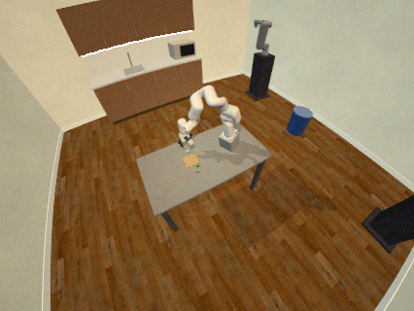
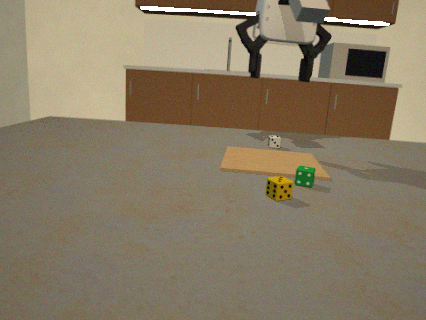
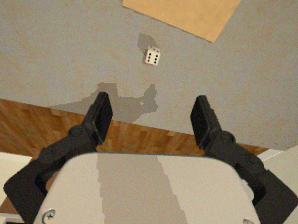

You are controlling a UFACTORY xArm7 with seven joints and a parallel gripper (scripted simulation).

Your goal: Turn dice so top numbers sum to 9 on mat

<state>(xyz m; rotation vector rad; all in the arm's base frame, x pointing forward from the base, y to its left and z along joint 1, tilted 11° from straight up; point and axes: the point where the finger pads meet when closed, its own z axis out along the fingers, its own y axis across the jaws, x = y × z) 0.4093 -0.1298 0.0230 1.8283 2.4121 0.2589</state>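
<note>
Three dice all lie off the tan mat [image 2: 260, 161]: the white die [image 2: 274, 141] on the table just beyond its far edge, the green die [image 2: 305, 176] touching or just beside its near corner, the yellow die [image 2: 279, 188] just in front, so seemingly nothing is done. The gripper [image 2: 280, 76] hangs high above the white die, fingers spread wide and empty. The white die's top face reads six.
</note>
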